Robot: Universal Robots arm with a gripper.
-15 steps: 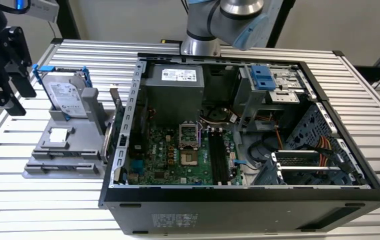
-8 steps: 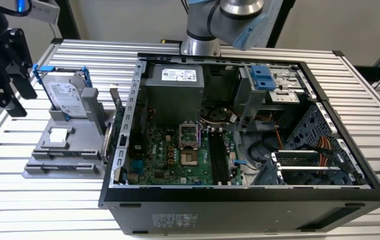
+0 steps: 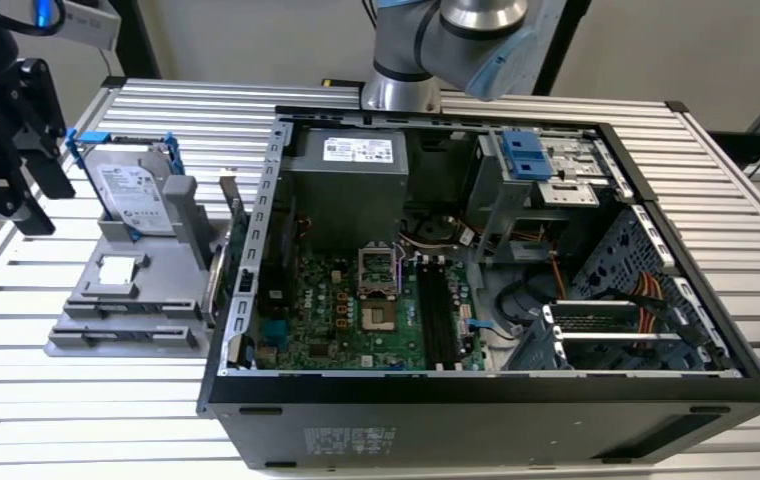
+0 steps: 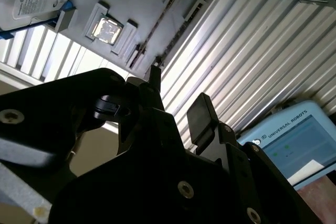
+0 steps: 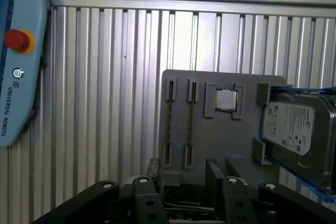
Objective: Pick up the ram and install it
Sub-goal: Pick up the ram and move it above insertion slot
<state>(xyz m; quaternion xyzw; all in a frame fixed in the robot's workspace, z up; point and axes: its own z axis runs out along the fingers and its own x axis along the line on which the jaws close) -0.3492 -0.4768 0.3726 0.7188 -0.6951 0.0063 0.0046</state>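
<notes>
The ram (image 5: 191,124) is a thin dark stick standing on edge in one slot of a grey holder tray (image 5: 220,140). The second wrist view shows the ram (image 4: 157,32) as a dark line on that tray. My gripper (image 5: 184,174) hangs above the tray, apart from the ram, open, with nothing between its black fingers (image 4: 202,114). In the exterior view the gripper (image 3: 33,180) is at the far left, raised beside the tray (image 3: 127,330). The open computer case (image 3: 487,390) lies to the right, with dark memory slots (image 3: 436,315) on its green board.
A silver-labelled hard drive (image 3: 127,190) in a blue frame stands at the tray's back, and a square chip (image 5: 227,99) sits beside the ram slots. A blue-grey pendant (image 5: 18,77) with a red button lies on the ribbed table. A green card (image 3: 607,320) sits at the tray's edge, outside the case.
</notes>
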